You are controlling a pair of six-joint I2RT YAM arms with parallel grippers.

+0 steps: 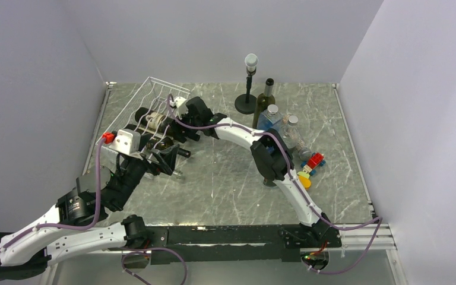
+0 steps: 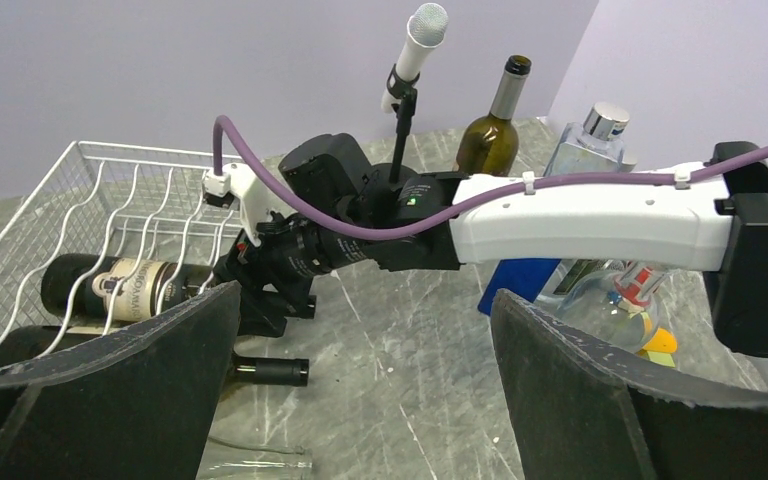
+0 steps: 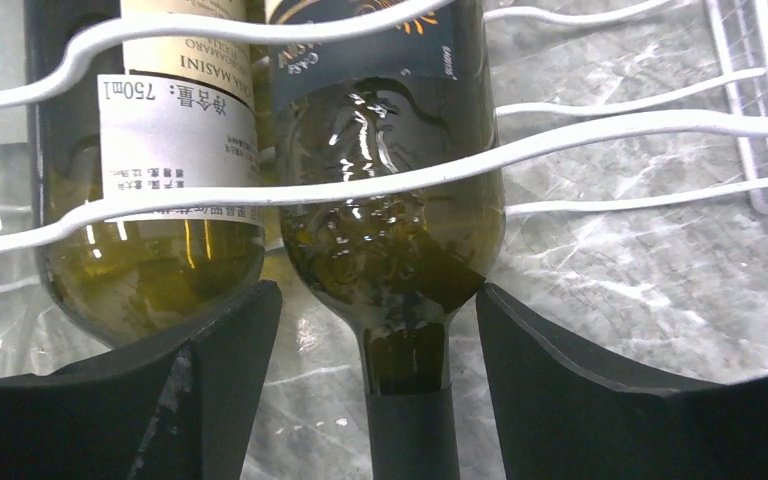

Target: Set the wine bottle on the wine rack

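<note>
The white wire wine rack (image 1: 149, 98) stands at the back left, and it also shows in the left wrist view (image 2: 110, 190). Two dark green wine bottles lie side by side at it, and its wavy wires cross over them in the right wrist view. My right gripper (image 3: 370, 390) is open, with its fingers (image 3: 210, 380) on either side of the neck of the blue-labelled bottle (image 3: 390, 230) and not touching it. The white-labelled bottle (image 3: 150, 250) lies beside it. My left gripper (image 2: 365, 400) is open and empty, just in front of the rack (image 1: 167, 160).
A microphone on a round stand (image 1: 250, 77), an upright wine bottle (image 1: 265, 98), two clear bottles (image 1: 273, 116) and a coloured toy (image 1: 309, 169) stand at the back right. A black-capped bottle neck (image 2: 270, 372) sticks out by my left finger. Side walls enclose the table.
</note>
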